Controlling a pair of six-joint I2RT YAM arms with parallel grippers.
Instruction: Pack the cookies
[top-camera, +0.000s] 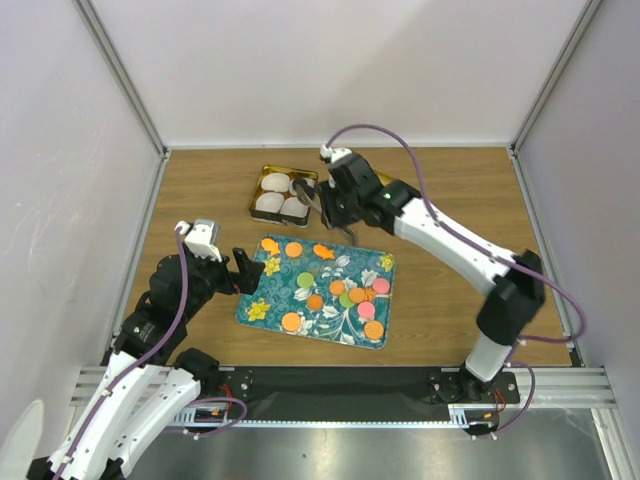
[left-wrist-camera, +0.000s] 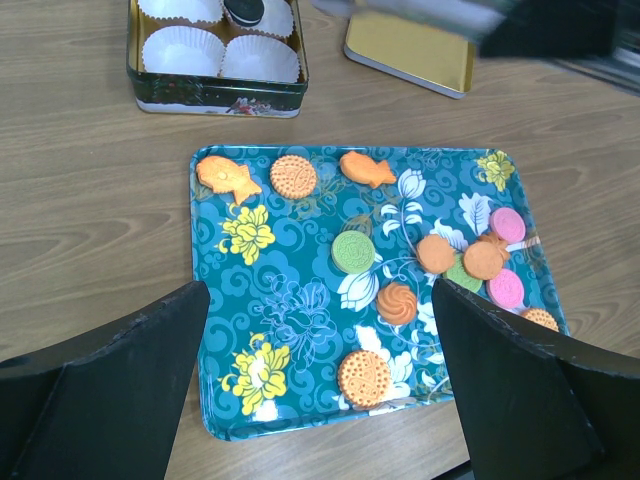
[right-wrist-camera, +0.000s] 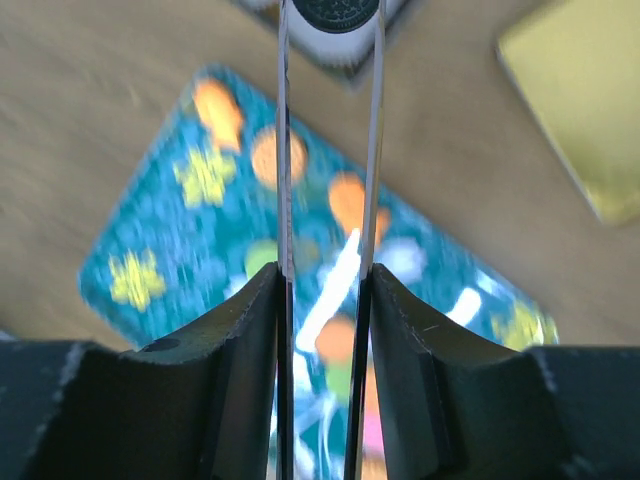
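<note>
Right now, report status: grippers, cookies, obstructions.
Left gripper open, empty, at tray edge. Right gripper at tin, black cookie at its tips, grip unclear. Other cookies loose on tray. Lid off, nothing blocking tin.

The right wrist view blurs the tray (right-wrist-camera: 155, 232), and its top edge crops the black cookie (right-wrist-camera: 338, 12).

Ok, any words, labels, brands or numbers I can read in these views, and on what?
None readable in any view.
Tray: floral print only.
Tin: wall pattern, any lettering too small to read.
Cookies: embossed relief, too small to read.
Lid: plain gold.
Tongs: bare metal, blurred.
</note>
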